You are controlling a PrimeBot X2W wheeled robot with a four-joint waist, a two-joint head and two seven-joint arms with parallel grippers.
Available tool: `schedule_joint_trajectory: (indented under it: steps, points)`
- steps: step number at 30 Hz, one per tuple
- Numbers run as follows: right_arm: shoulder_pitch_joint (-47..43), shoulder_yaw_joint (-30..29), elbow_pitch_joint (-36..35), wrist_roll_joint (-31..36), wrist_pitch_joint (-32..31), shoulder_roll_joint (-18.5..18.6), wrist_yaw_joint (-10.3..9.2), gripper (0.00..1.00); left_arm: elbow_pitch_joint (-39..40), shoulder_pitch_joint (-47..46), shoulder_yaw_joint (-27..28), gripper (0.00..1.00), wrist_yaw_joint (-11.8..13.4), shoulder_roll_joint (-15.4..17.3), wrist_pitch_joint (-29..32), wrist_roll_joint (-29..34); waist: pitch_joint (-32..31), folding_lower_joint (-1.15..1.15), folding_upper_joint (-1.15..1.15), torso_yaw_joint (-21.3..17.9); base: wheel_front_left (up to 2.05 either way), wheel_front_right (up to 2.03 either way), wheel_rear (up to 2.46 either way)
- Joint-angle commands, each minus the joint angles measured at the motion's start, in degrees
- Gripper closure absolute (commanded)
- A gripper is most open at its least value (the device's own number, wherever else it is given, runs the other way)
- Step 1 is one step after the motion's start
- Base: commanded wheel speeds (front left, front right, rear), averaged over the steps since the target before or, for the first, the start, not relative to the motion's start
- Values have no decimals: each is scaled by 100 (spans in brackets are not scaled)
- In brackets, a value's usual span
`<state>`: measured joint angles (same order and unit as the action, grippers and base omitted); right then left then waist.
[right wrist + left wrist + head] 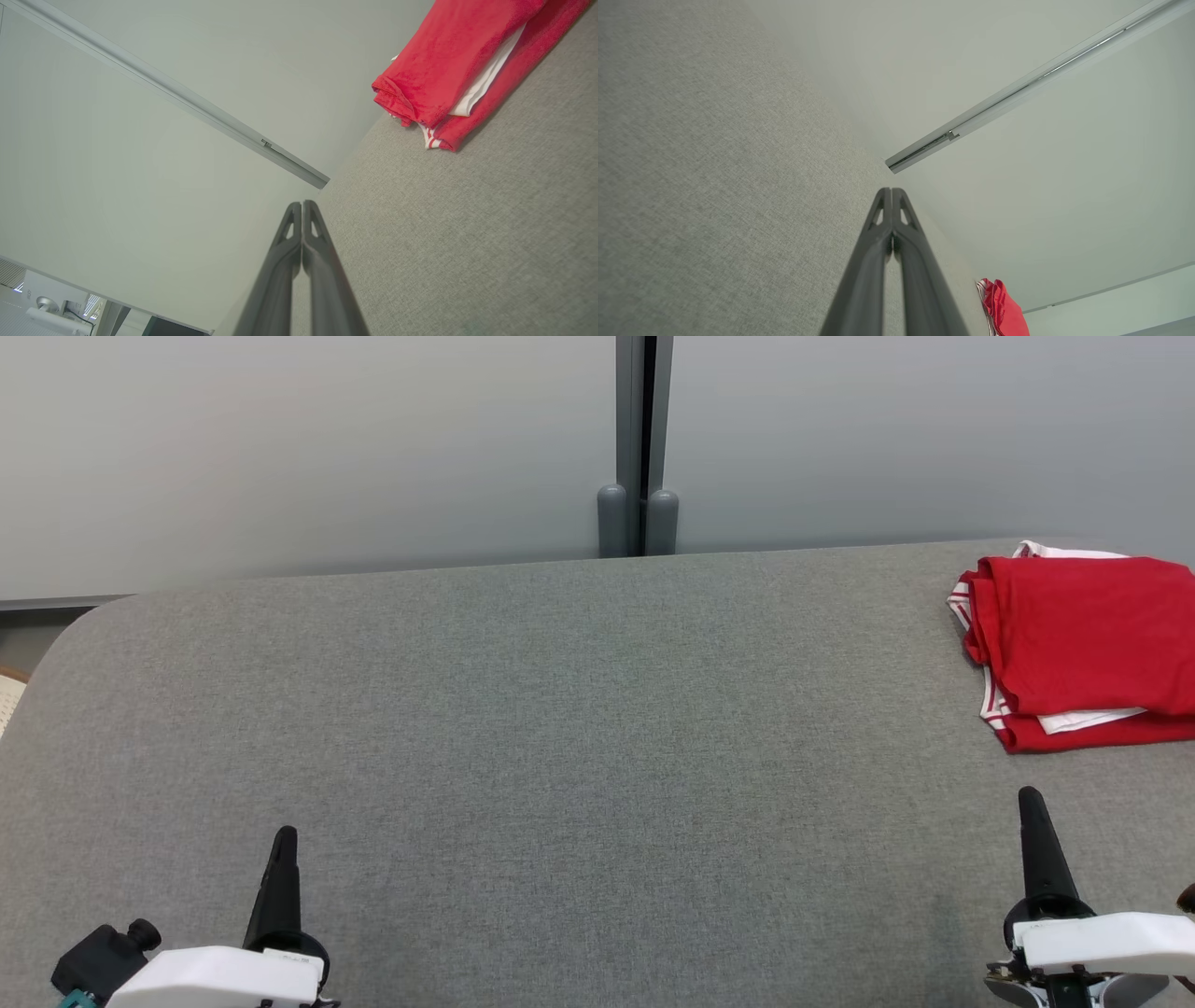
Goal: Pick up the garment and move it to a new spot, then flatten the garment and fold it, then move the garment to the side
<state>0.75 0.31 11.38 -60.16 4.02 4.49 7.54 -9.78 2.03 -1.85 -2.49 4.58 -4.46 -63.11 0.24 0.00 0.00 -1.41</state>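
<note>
Red folded garment (1083,644) lies far right on grey surface (560,709)

- Garment (1083,635), far right: bright red, with a white layer peeking out and red-and-white striped trim along its left edge.
- Worktop (560,728): mid grey, finely flecked weave all over.
- Left gripper (285,838) and right gripper (1030,796): black fingers, white housings.
- Wall (280,448): pale grey, with a darker grey post (639,429).
</note>
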Motion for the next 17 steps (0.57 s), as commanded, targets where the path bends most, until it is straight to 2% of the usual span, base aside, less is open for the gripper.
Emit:
schedule_joint_trajectory:
  steps: [1, 17]
  points:
    - [125, -44, -36, -189, -46, 44, -4, 100, 24, -158, 52, 100, -65, 42, 40, -169, 0, 0, 0, 3, 0, 0, 0]
    - [244, -156, 44, -1099, -281, 37, -5, 100, -94, -354, 196, 100, -188, 48, 274, -1013, -1, 0, 0, 35, 0, 0, 0]
